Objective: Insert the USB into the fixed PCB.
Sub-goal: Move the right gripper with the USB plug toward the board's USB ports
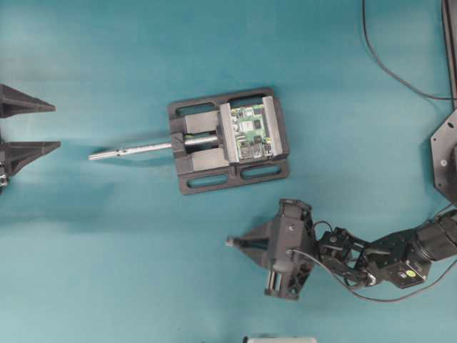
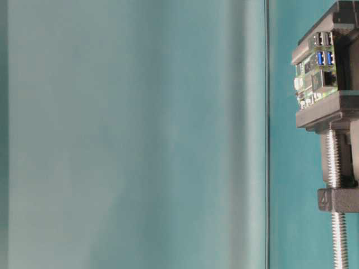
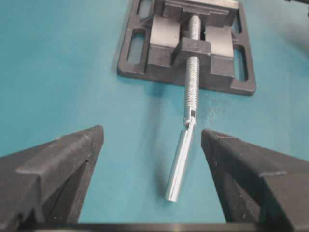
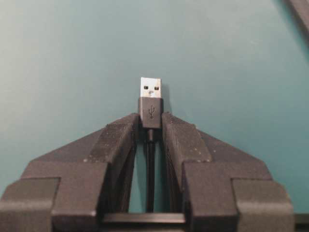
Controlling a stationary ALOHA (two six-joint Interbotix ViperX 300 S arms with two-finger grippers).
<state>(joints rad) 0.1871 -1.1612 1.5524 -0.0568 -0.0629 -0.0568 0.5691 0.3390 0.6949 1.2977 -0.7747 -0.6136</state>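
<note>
Overhead view: the right gripper sits below the black vise, pinching the USB at its fingertips, plug tip pointing toward picture left. The fixed PCB is clamped in the vise, up and slightly right of the plug; its silver ports lie along the board's lower edge, facing the right gripper's side of the table. So the plug axis runs roughly crosswise to the port openings; my read is that it needs a turn toward the board before any push. The right arm is clearly nearer; the left gripper is at the far left edge, fingers spread wide, holding nothing. Bare table lies between plug and board, open room for the approach. Table-level view: PCB at the right edge with blue and silver USB sockets showing, held between vise jaws; the threaded rod runs away from it. Neither gripper shows. Left wrist view: fingers wide apart, rod handle between them but untouched, vise beyond. Right wrist view: both fingers pressed on the USB's black body, metal tip protruding forward, cable trailing back between the fingers; only table ahead, no PCB in sight.
</note>
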